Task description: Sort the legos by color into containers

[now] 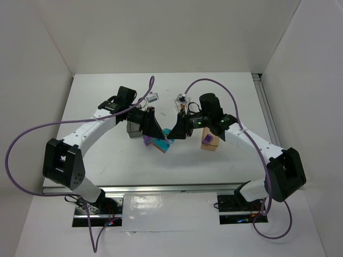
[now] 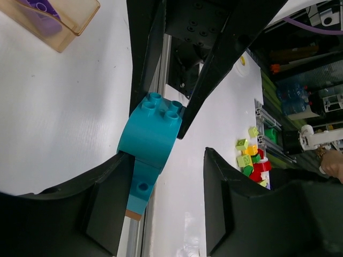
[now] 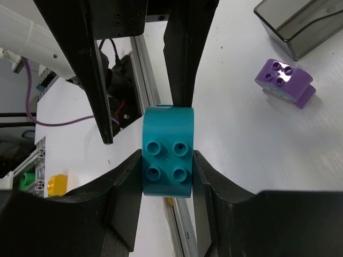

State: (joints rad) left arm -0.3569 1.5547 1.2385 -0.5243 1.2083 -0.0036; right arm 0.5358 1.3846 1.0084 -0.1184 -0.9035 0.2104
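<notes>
At middle of counter (image 1: 102, 96), cyan brick (image 2: 151, 136) is clamped in right pincer (image 3: 167, 166); left pincer (image 2: 166, 155) spread apart around it, one finger (image 2: 107, 193) touching. Likely a handover: close left squarely on brick before right releases.

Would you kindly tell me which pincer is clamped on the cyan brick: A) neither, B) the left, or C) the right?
C: the right pincer grips the cyan brick on both sides, while the left pincer stands open, with a gap on one side.
</notes>
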